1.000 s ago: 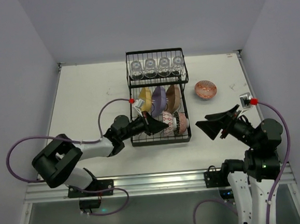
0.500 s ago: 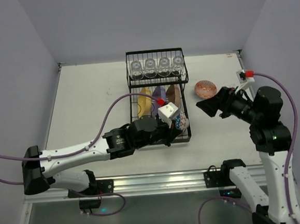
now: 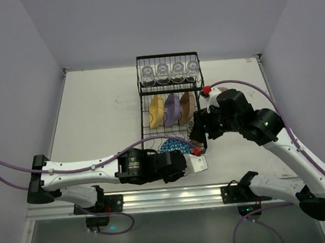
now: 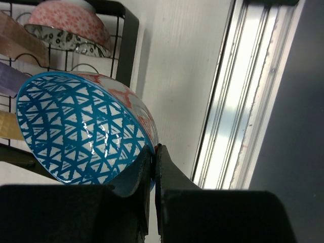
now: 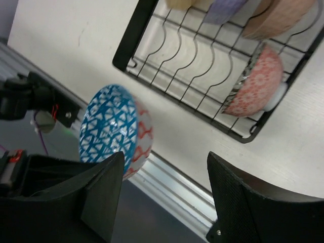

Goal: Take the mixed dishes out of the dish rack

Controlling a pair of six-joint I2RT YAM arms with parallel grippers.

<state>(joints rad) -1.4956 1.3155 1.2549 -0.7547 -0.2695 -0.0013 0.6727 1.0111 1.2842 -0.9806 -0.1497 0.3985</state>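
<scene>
Tightly, left hand [image 4: 153,156] pinches blue bowl [image 4: 81,131] by rim.

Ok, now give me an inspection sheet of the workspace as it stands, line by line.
Surface: white table, faint scuffs.
Job's things: dish rack holds four glasses on top, yellow, purple and brown plates below, a pink bowl at its corner; blue bowl held just outside its near edge.
Clutter: nothing seen.
Grippers: left gripper shut on the blue bowl's rim; right gripper open, empty, by the rack.
Cables: purple cables loop off both arms.
Surroundings: plain walls, metal rail.
</scene>
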